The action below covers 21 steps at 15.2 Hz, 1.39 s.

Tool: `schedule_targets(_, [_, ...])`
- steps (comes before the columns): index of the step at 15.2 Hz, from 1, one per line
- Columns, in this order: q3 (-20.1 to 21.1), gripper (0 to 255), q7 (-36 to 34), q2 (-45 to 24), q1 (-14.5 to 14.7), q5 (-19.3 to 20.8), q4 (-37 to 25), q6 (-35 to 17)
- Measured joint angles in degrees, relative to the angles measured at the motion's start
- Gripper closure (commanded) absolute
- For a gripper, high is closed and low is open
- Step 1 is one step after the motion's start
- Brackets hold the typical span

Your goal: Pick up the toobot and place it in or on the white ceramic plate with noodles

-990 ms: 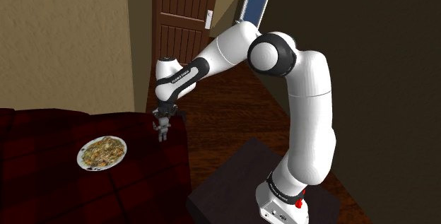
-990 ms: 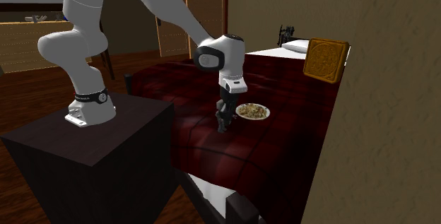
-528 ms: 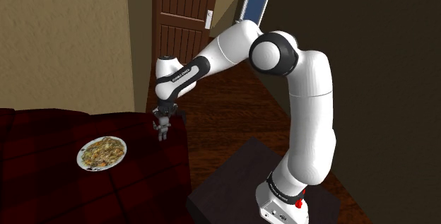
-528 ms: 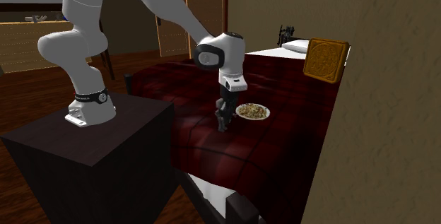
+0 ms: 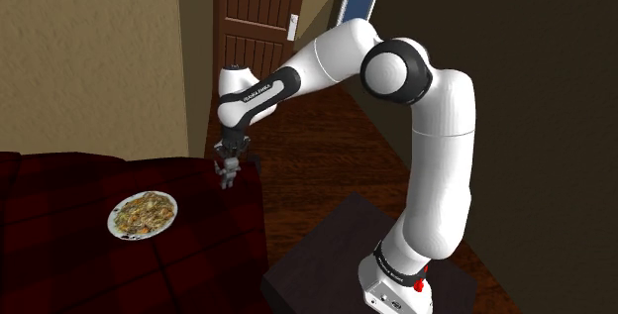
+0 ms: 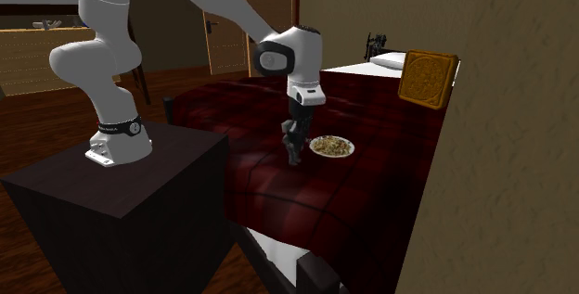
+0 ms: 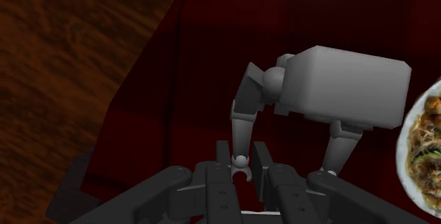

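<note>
Dark red quilted bedding covers the bed, with wooden floor beside it. Over the bed's edge, the claw is clamped on one thin limb of the toy robot, near the limb's rounded end. The toy is plain grey, with a boxy body, ball joints and slim jointed limbs. It hangs just beyond the fingertips, its body on the plate's side. The white plate of noodles lies on the bedding, apart from the toy, toward the shoulder view's left.

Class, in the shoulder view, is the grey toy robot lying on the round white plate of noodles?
No, the toy robot hangs from the black hand, beside the plate.
</note>
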<state>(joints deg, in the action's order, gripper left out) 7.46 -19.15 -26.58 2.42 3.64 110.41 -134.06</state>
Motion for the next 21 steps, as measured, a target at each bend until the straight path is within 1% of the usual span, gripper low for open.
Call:
schedule_targets(11, [0.49,255,0.54,5.08,-0.36,-0.91,-1.51,6.55])
schedule_targets(15, [1.38,255,-3.17,2.33,2.42,-0.3,-6.32,8.63])
schedule_targets(21, [2.4,255,-9.08,-5.02,7.55,0.98,-18.76,13.82])
